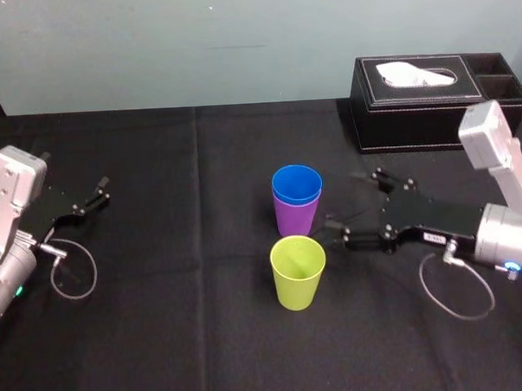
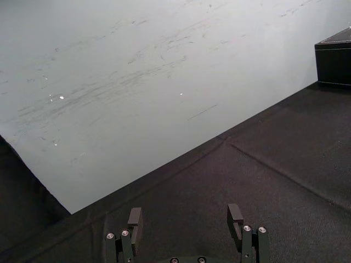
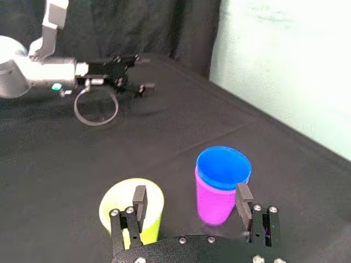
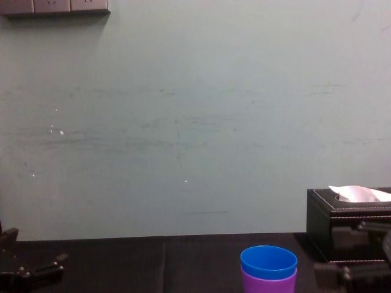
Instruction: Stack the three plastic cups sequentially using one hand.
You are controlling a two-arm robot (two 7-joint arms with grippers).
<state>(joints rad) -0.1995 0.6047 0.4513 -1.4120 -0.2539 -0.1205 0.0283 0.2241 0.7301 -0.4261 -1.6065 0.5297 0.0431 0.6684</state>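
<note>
Yellow-green cup [image 1: 297, 272] standing beside blue cup [image 1: 296, 185] nested in purple cup [image 1: 295, 216]; I am aiming right gripper [image 1: 351, 200], jaws apart, mid-wall, not squeezing yet; left gripper [image 1: 88, 199] idling, jaws apart.

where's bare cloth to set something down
Widest bare patch: black cloth between the left gripper and the yellow-green cup. Also bare at the back, left of the tissue box. Crowded on the right: the open right gripper sits beside that cup and the blue cup nested in the purple cup.

We log: blue cup [image 1: 296, 185], purple cup [image 1: 296, 218], yellow-green cup [image 1: 298, 276]; black surface [image 1: 163, 338]; black box [image 1: 414, 119], white stitching; pale green wall [image 1: 194, 42].
</note>
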